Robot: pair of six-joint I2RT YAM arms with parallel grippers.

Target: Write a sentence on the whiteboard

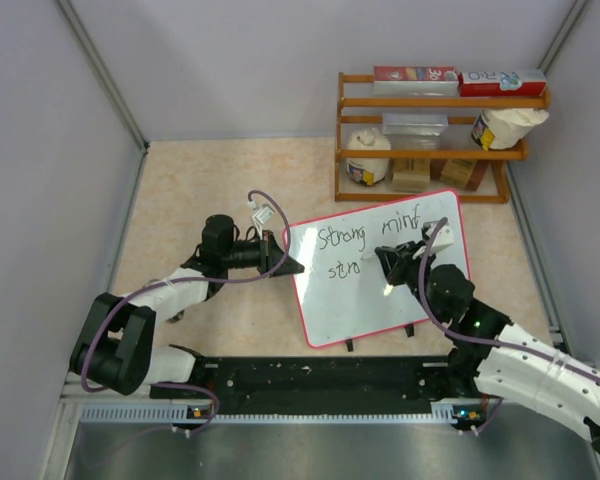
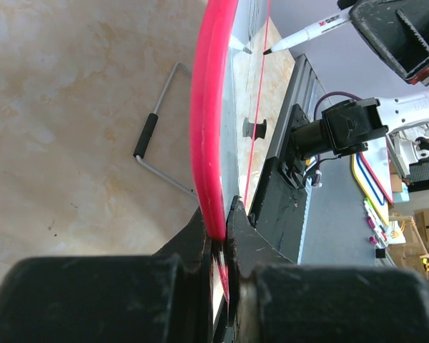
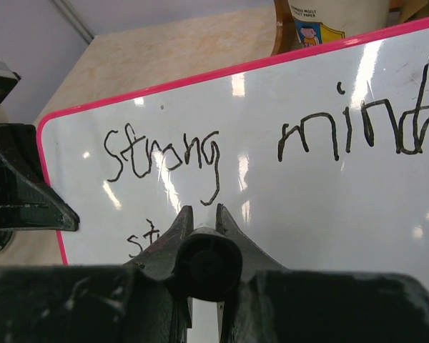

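Observation:
The whiteboard (image 1: 400, 290), white with a thin red frame, stands tilted at mid-table. Its black writing (image 1: 342, 238) reads "Strong mind", with "str" and a bit more begun on a second line. My left gripper (image 1: 288, 262) is shut on the board's left edge. In the left wrist view the red frame (image 2: 209, 128) runs down between the closed jaws of the left gripper (image 2: 219, 209). My right gripper (image 1: 388, 264) is shut on a marker pen, tip at the board by the second line. The pen's black end (image 3: 208, 263) fills the right gripper (image 3: 204, 211), hiding the tip. The pen (image 2: 307, 33) also shows from the left wrist.
A wooden shelf (image 1: 430, 150) with boxes and two white packs of toilet paper stands behind the board at the far right. A wire foot (image 2: 157, 146) props the board from behind. Grey walls enclose the table on three sides. A black rail (image 1: 320, 378) runs along the near edge.

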